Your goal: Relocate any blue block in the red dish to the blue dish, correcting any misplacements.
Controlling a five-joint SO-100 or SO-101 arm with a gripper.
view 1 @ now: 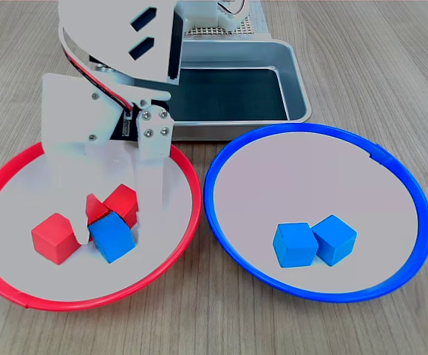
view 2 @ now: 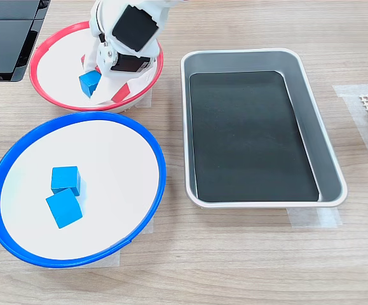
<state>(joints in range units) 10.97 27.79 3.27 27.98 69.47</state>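
The red dish (view 1: 188, 222) sits at the first exterior view's left and holds three red cubes and one blue block (view 1: 114, 237). My gripper (view 1: 112, 231) reaches down into this dish, one white finger against each side of the blue block, which is low over the dish floor. In the second exterior view the same blue block (view 2: 89, 82) shows under the gripper (view 2: 96, 81) in the red dish (view 2: 44, 95). Beside it, the blue dish (view 1: 221, 222) holds two blue cubes (view 1: 313, 242); it also appears at the second exterior view's lower left (view 2: 152, 190).
A rectangular metal tray (view 1: 299, 89) with a dark liner stands behind the dishes, on the second exterior view's right (view 2: 311, 114). The red cubes (view 1: 55, 238) crowd close to the blue block. A dark object (view 2: 6, 38) lies at the second exterior view's top left.
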